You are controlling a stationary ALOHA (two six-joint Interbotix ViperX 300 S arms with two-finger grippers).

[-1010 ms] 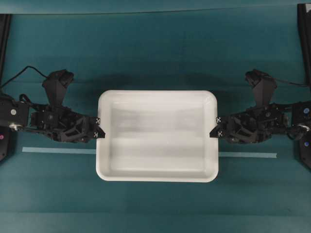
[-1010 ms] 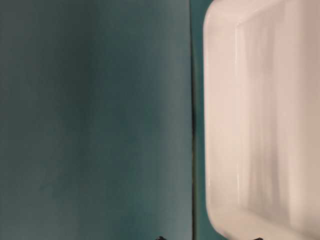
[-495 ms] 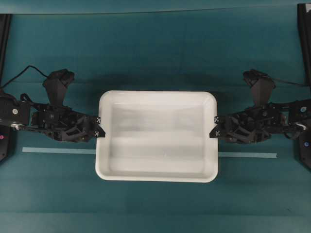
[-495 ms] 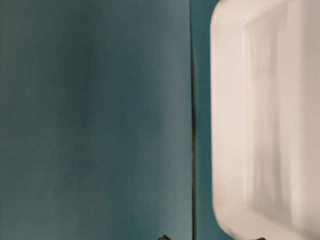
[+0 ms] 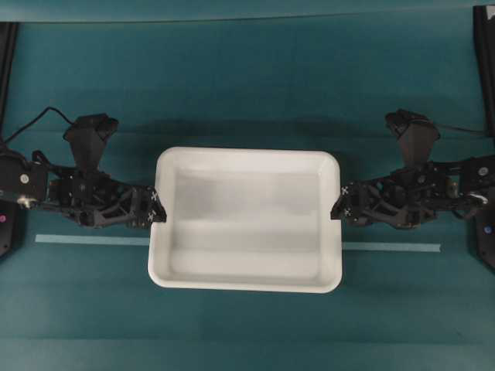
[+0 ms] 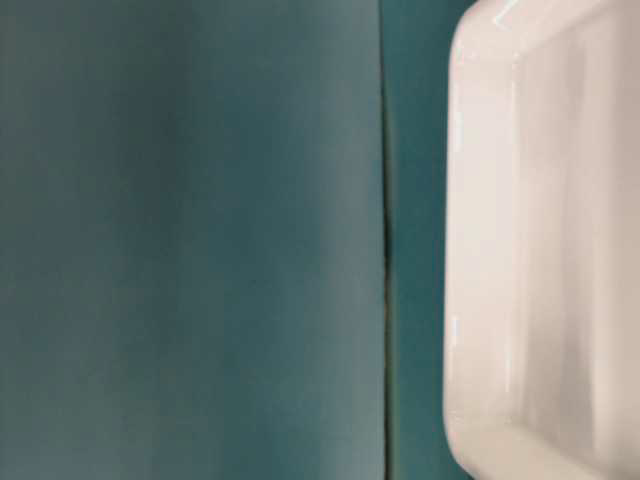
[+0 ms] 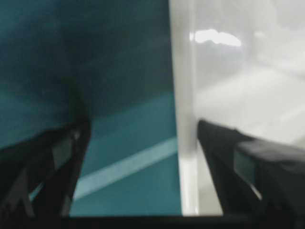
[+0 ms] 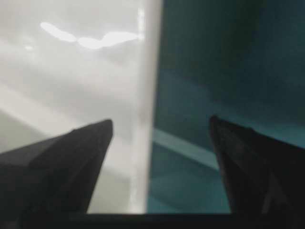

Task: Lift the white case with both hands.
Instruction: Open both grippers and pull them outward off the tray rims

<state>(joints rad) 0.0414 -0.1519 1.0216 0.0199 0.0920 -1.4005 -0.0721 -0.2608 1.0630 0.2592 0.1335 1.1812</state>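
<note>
Both claws have sprung open around the glossy white case [image 5: 246, 219].

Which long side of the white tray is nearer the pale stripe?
The white case's lower side in the overhead view; the pale stripe passes under it well below the middle.

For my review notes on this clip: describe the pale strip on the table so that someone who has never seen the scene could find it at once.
Start in the overhead view at the teal table and find the white case at its middle. The pale strip is a thin, light line of tape running left to right across the cloth, passing under the case's near half and showing on both sides. It is the only flat, straight, pale mark on the table.
</note>
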